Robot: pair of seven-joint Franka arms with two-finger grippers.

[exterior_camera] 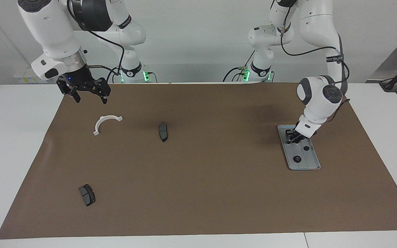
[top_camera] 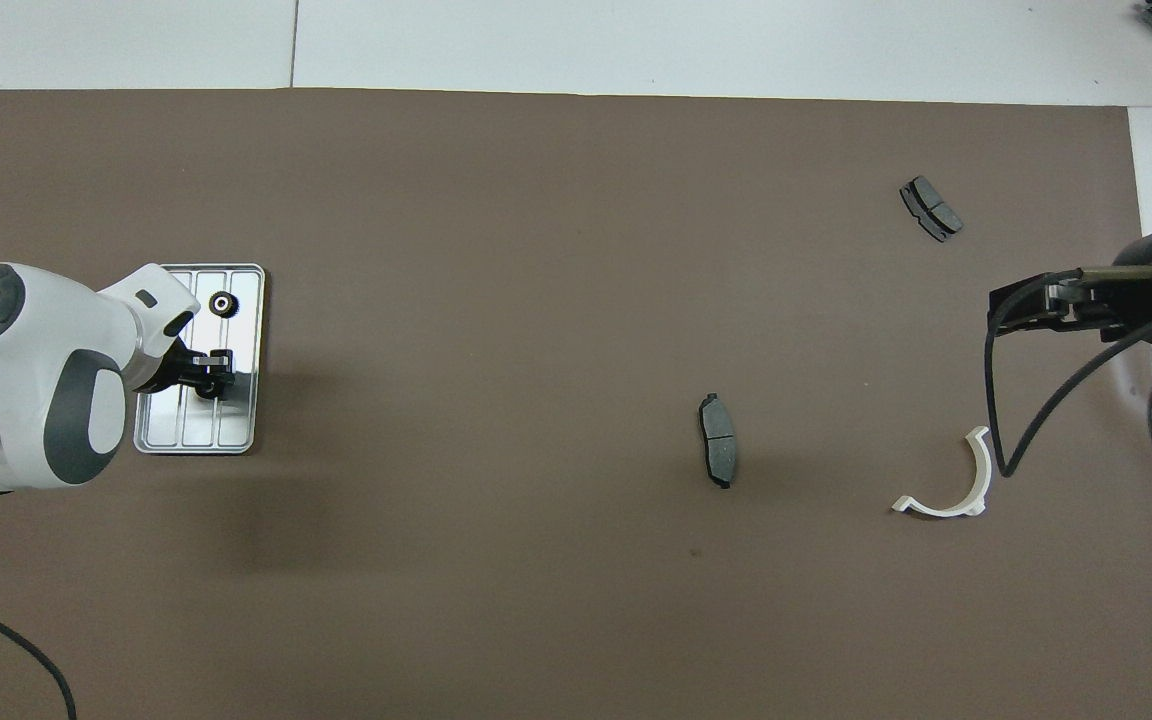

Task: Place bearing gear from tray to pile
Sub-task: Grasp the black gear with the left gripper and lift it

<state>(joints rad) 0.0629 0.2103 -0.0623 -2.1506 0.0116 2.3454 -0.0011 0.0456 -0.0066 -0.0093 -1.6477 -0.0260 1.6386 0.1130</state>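
The silver tray (exterior_camera: 309,164) lies on the brown mat at the left arm's end of the table. Two small black gears lie in it, one (exterior_camera: 306,148) mid-tray, one (exterior_camera: 297,159) farther from the robots. In the overhead view the tray (top_camera: 236,425) shows one gear (top_camera: 223,303). My left gripper (exterior_camera: 292,135) is down in the tray's end nearer the robots, also seen from overhead (top_camera: 211,372); something dark sits at its tips. My right gripper (exterior_camera: 89,95) is open and empty, up over the mat by the white half-ring bracket (exterior_camera: 106,123).
The pile is spread out: the bracket (top_camera: 948,480), one dark brake pad (exterior_camera: 163,131) mid-mat (top_camera: 718,440), and another (exterior_camera: 87,194) farther from the robots at the right arm's end (top_camera: 931,208). The mat (exterior_camera: 219,193) covers most of the white table.
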